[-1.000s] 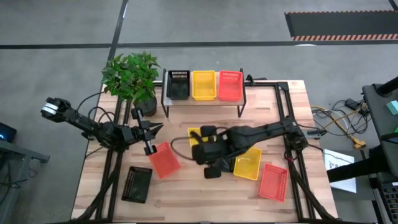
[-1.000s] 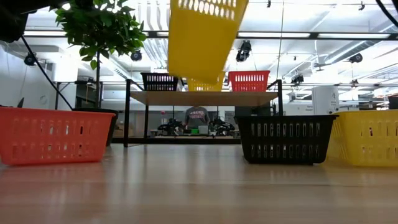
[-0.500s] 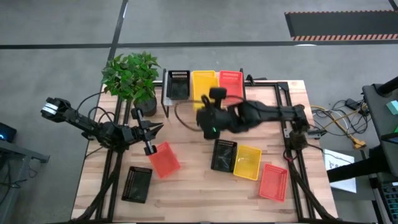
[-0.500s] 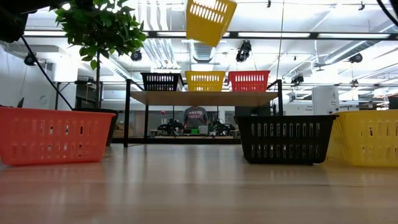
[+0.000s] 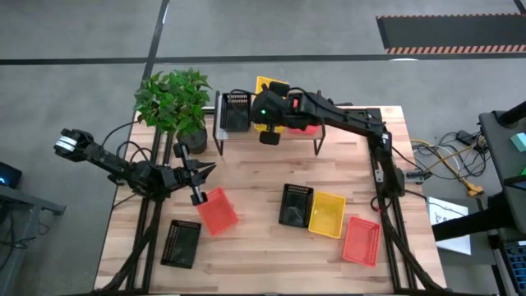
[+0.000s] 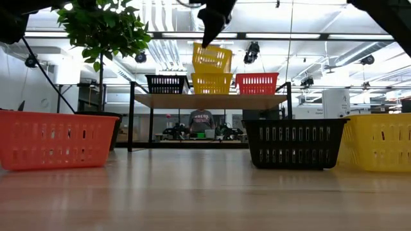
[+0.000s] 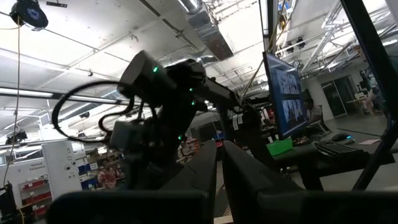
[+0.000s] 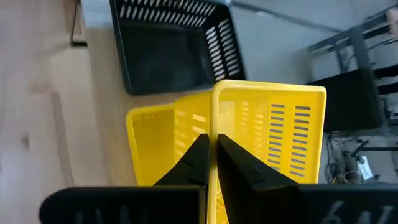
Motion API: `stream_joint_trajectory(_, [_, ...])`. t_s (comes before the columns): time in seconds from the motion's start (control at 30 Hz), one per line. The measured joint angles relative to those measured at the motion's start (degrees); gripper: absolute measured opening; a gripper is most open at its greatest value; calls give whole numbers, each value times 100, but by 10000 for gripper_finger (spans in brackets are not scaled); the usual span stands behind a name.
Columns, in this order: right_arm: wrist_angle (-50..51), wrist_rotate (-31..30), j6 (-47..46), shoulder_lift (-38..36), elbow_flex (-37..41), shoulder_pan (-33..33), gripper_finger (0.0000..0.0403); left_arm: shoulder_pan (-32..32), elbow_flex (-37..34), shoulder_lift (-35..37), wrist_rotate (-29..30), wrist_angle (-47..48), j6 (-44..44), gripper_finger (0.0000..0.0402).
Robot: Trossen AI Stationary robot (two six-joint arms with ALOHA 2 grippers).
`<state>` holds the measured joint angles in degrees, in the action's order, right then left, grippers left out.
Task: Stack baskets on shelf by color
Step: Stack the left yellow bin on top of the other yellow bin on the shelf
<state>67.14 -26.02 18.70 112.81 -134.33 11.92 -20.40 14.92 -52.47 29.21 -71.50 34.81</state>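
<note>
A light, stiff yellow basket (image 8: 273,130) is held by its thin rim wall, the right gripper (image 8: 211,155) clamped on it, tilted over the shelf (image 6: 212,101) middle.

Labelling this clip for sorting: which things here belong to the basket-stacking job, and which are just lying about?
Job:
shelf
held yellow basket, in the right gripper
baskets on the shelf: black, yellow, orange
table baskets: orange, black, yellow

Lying about:
potted plant
cables
</note>
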Motion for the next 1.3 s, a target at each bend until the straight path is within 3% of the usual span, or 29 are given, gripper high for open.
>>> stream_joint_trajectory(0.73, [-34, 359, -189, 267, 100, 46, 12, 2, -7, 0, 0, 0, -3, 10])
stream_joint_trajectory(1.03, [-12, 509, -755, 258, 126, 37, 13, 2, -7, 0, 0, 0, -6, 10])
stream_joint_trajectory(1.3, [88, 546, -538, 258, 136, 35, 14, 2, -7, 0, 0, 0, -11, 10])
